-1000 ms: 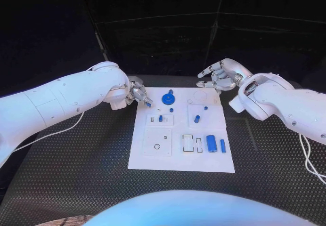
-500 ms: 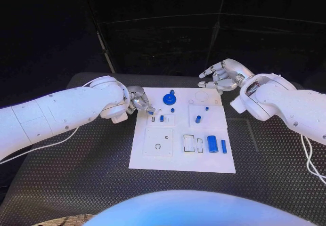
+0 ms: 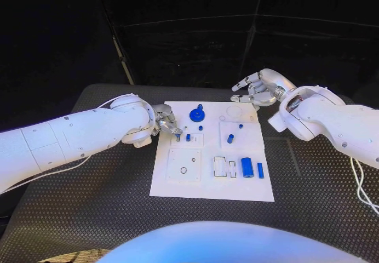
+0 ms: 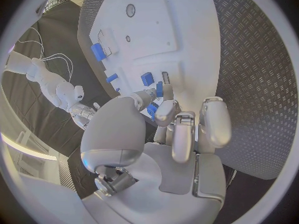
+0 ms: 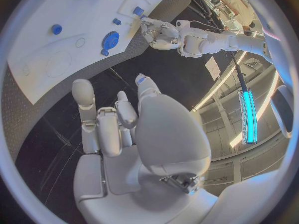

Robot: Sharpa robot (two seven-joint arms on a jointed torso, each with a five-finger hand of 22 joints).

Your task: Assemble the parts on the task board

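The left hand [image 3: 166, 120] pinches a small blue part [image 4: 152, 109] at the task board [image 3: 212, 189]'s far left edge; a loose pinch risks dropping or tilting it at its slot. The right hand [image 3: 258, 87] hovers beyond the far edge, fingers apart, empty.

No readable text, labels, brands or numbers on any surface.

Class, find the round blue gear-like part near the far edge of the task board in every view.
Head view: blue gear-like part near the board's far edge.
Left wrist view: cannot tell.
Right wrist view: gear near the board's edge.
Shared landmark: the left hand lies close beside it.
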